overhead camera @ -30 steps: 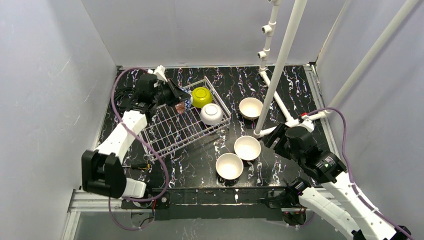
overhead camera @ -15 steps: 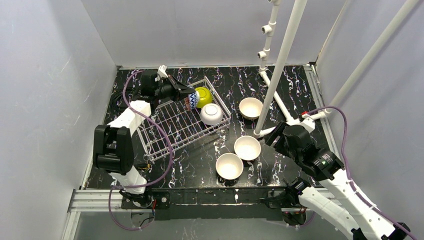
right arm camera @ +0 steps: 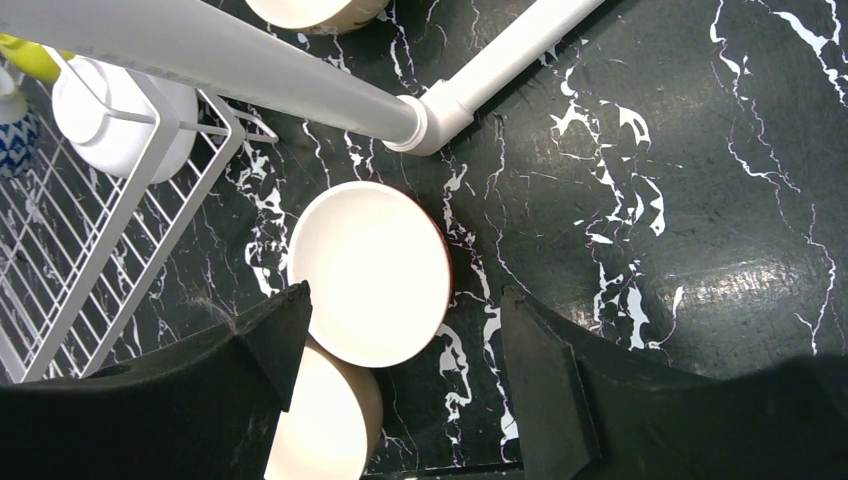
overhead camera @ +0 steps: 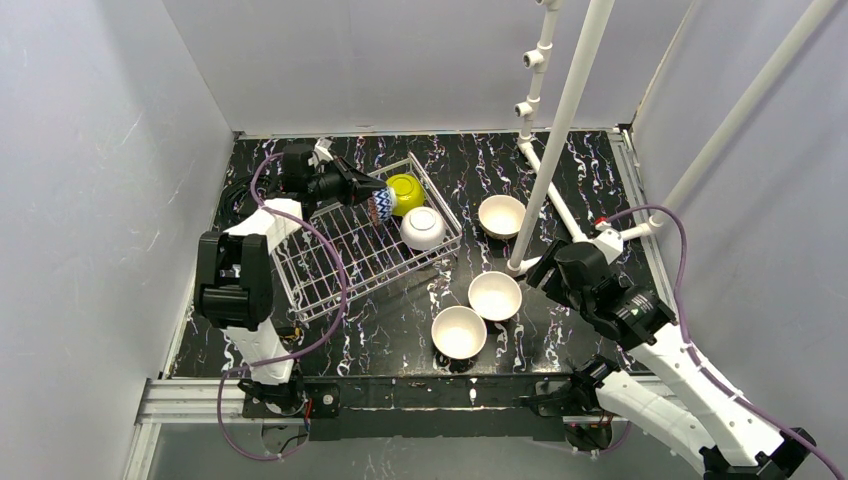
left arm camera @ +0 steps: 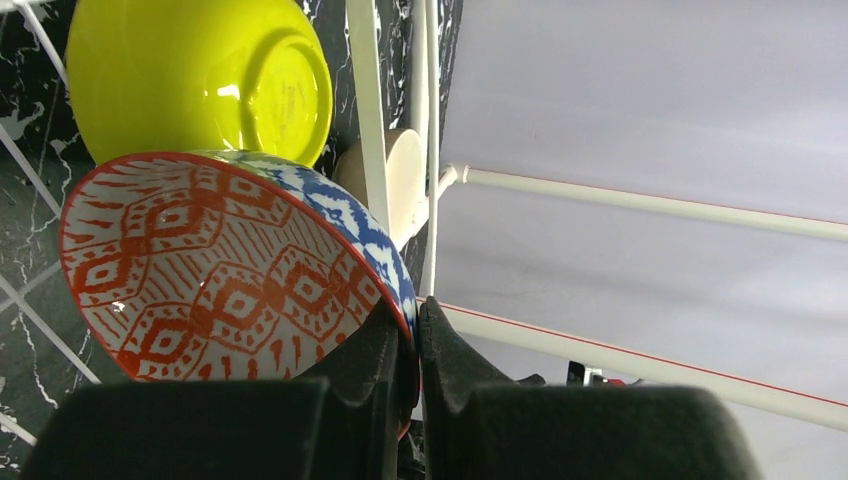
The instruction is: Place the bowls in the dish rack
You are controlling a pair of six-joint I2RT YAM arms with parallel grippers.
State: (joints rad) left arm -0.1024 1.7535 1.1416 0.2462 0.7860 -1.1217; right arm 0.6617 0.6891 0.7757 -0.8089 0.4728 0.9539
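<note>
My left gripper (overhead camera: pixel 368 193) is shut on the rim of the blue-white patterned bowl (overhead camera: pixel 382 205), red-patterned inside (left arm camera: pixel 220 280), held tilted on edge over the far end of the dish rack (overhead camera: pixel 345 265). The yellow-green bowl (overhead camera: pixel 405 193) lies upside down just beyond it (left arm camera: pixel 200 75). A white bowl (overhead camera: pixel 423 228) lies upside down in the rack. Three bowls with white insides sit upright on the table: one (overhead camera: pixel 500 215) by the pipe, one (overhead camera: pixel 495 295) in the middle, one (overhead camera: pixel 459 331) nearest. My right gripper (right arm camera: pixel 400 330) is open above the middle bowl (right arm camera: pixel 370 270).
A white pipe frame (overhead camera: pixel 560 130) rises from the table between the rack and my right arm; its foot and elbow joint (right arm camera: pixel 435 115) lie just beyond the middle bowl. The walls enclose the black marbled table (overhead camera: pixel 600 180) on three sides.
My left gripper has carried the patterned bowl toward the far end of the rack, up against the yellow-green bowl. My right gripper has barely moved.
</note>
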